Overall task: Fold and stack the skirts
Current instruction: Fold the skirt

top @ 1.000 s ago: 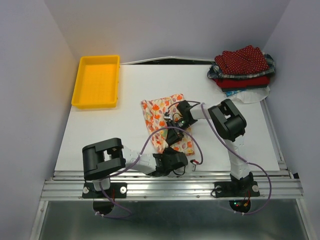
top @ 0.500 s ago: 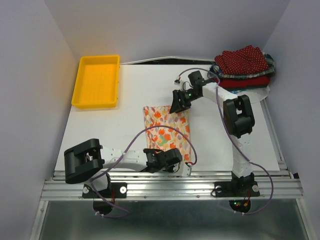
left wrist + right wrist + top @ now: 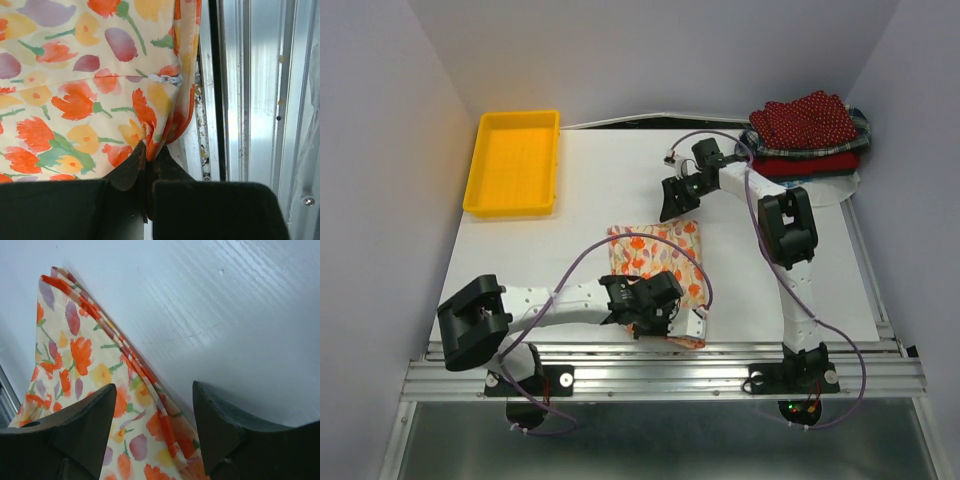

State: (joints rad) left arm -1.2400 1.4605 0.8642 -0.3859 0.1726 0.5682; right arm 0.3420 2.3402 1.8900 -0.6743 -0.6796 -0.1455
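Observation:
The cream skirt with orange-red blobs [image 3: 653, 258] lies folded near the table's front edge. My left gripper [image 3: 665, 322] is shut on its near edge, and the left wrist view shows the cloth [image 3: 75, 75] pinched between the closed jaws of the left gripper [image 3: 148, 150]. My right gripper [image 3: 672, 200] hangs open at the skirt's far edge, with the edge between its fingers. In the right wrist view this gripper [image 3: 152, 390] holds nothing, with the skirt's folded edge [image 3: 75, 365] below. At the back right is a pile: the dark red dotted skirt [image 3: 810, 118] on top, plaid [image 3: 756, 143] and plain red [image 3: 810, 165] under it.
A yellow tray [image 3: 513, 162] stands at the back left. White table [image 3: 540, 260] lies bare left of the skirt. The metal rail [image 3: 260, 100] runs right along the skirt's near edge. Blue-white cloth [image 3: 810, 187] shows under the pile. Walls close in on both sides.
My right gripper moved empty from over the skirt to its far edge and opened wider. My left gripper shut on the near edge, and the skirt has slid toward the rail.

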